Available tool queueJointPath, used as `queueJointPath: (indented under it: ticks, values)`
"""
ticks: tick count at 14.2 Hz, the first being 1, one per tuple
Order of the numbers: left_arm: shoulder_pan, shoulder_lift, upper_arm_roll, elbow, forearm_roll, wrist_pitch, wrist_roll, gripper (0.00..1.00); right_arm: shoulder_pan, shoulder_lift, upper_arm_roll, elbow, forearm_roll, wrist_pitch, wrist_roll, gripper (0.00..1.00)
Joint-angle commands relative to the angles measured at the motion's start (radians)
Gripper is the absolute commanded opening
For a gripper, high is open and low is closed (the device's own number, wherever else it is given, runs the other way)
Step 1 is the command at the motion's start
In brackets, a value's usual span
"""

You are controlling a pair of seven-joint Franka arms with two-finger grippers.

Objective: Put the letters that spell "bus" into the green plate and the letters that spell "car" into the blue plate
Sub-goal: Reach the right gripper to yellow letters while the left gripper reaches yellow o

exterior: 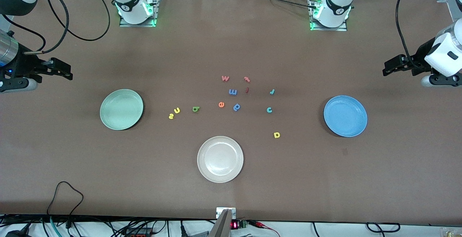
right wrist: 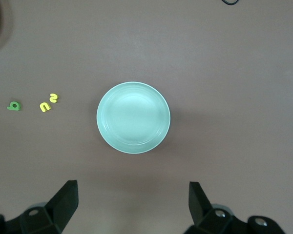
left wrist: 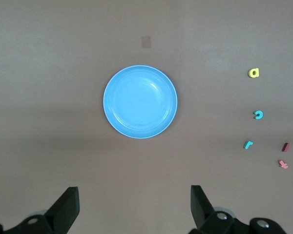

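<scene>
The green plate (exterior: 121, 109) (right wrist: 133, 117) lies toward the right arm's end of the table. Beside it are the yellow "s" (exterior: 171, 116) (right wrist: 53, 97), yellow "u" (exterior: 177, 110) (right wrist: 45, 106) and olive "b" (exterior: 195, 109) (right wrist: 13, 106). The blue plate (exterior: 345, 115) (left wrist: 140, 102) lies toward the left arm's end, with the teal "c" (exterior: 269, 110) (left wrist: 258, 115), blue "r" (exterior: 272, 92) (left wrist: 248, 144) and yellow "a" (exterior: 277, 134) (left wrist: 254, 73) beside it. My right gripper (exterior: 65, 71) (right wrist: 133, 202) hangs open and empty over the table's end by the green plate. My left gripper (exterior: 387, 68) (left wrist: 135, 204) hangs open and empty by the blue plate.
A cream-white plate (exterior: 220, 159) sits nearest the front camera, mid-table. Among the letters lie a blue "m" (exterior: 232, 92), orange "e" (exterior: 221, 104), blue "p" (exterior: 236, 107), pink "w" (exterior: 225, 78) and two red pieces (exterior: 247, 84). A black cable (exterior: 65, 190) loops at the table's front edge.
</scene>
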Motion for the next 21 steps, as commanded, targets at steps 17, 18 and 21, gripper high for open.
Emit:
queueJointPath:
  ticks: [17,18,21]
  values:
    - [-0.210,0.642,-0.145,0.312,0.003,0.217,-0.169,0.95,0.119,0.207,0.011,-0.001,0.022,0.022,0.010,1.00]
    - [-0.243,0.688,-0.144,0.343,0.005,0.250,-0.217,0.91,0.141,0.247,0.010,-0.007,0.019,0.069,0.012,1.00]
    - [-0.264,0.791,-0.145,0.386,-0.003,0.400,-0.262,0.82,0.193,0.296,0.010,-0.097,0.020,0.262,0.053,1.00]
